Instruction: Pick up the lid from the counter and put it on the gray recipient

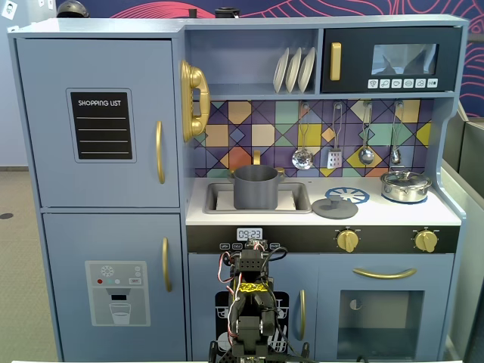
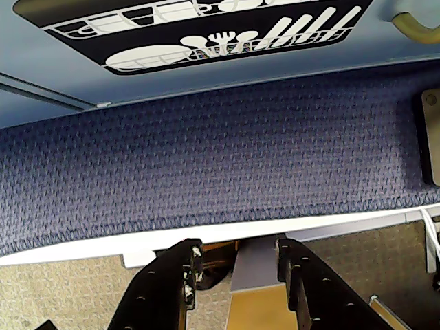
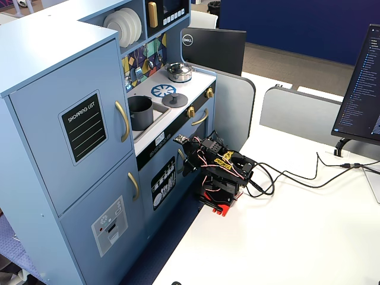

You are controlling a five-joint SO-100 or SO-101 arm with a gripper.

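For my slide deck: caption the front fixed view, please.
Folded arm before toy kitchen; gray pot in sink, lid on counter beside it.

One gray pot [image 1: 255,187] in the sink, one gray lid [image 1: 334,207] at its 3 o'clock, one steel pot [image 1: 405,185], three white plates [image 1: 293,69], four hanging utensils [image 1: 302,157], two gold knobs [image 1: 347,240], two monitors [image 3: 214,50]

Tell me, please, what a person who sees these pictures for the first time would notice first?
Probably the big blue toy kitchen, which fills a fixed view. On its counter, the gray pot stands in the sink and the dark lid lies to its right by the blue burner ring. Below, the folded robot arm sits on the white table, its gripper open.
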